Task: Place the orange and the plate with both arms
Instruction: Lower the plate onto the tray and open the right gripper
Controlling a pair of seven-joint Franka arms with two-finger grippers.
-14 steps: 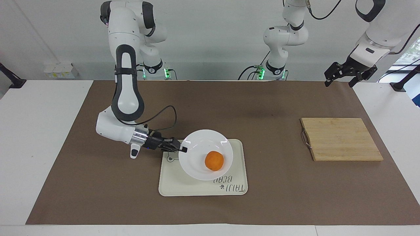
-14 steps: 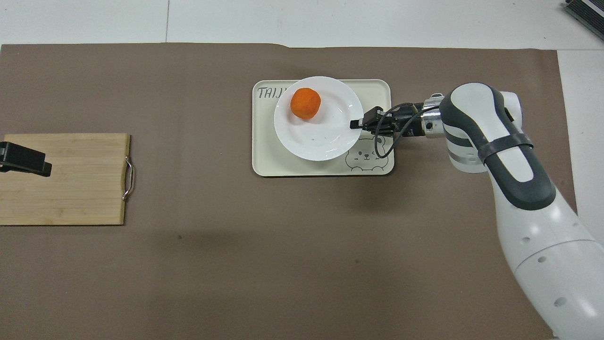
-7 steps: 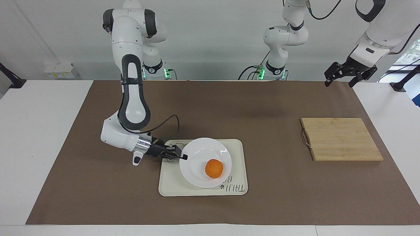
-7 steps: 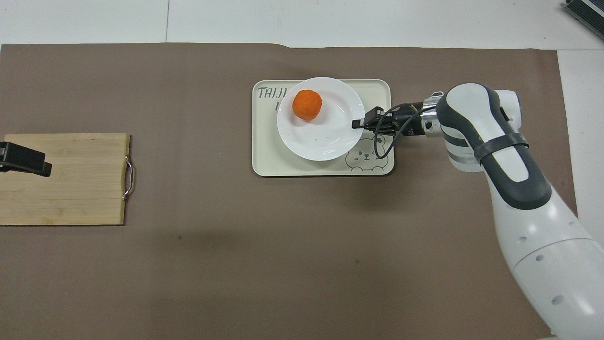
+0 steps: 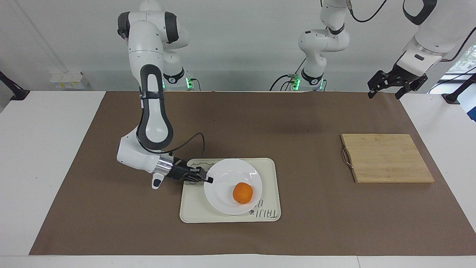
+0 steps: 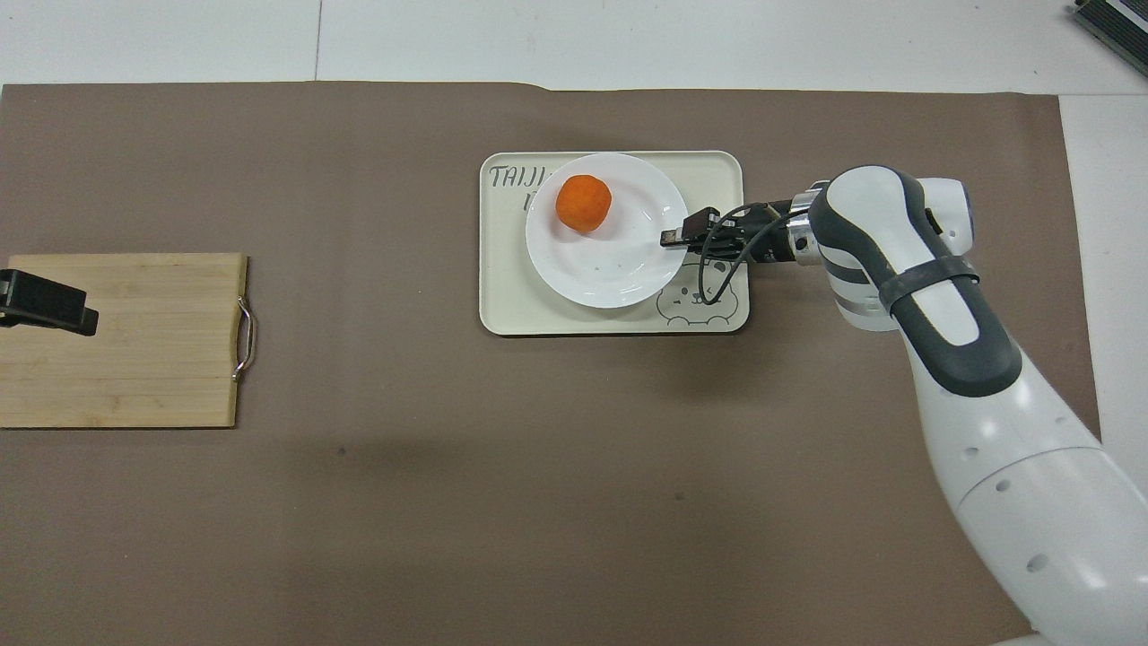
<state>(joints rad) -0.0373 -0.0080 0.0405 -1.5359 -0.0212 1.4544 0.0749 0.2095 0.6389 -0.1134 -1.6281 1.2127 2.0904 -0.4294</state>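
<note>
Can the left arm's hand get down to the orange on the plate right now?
Probably yes: the orange sits uncovered on the plate; the right hand is only at the rim, while the left hand waits high.

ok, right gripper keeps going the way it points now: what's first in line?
The right gripper lies low along the tray, fingertips already at the plate rim. Straight on, it likely pushes the plate; the orange sits to the side of that line, though depth is uncertain.
</note>
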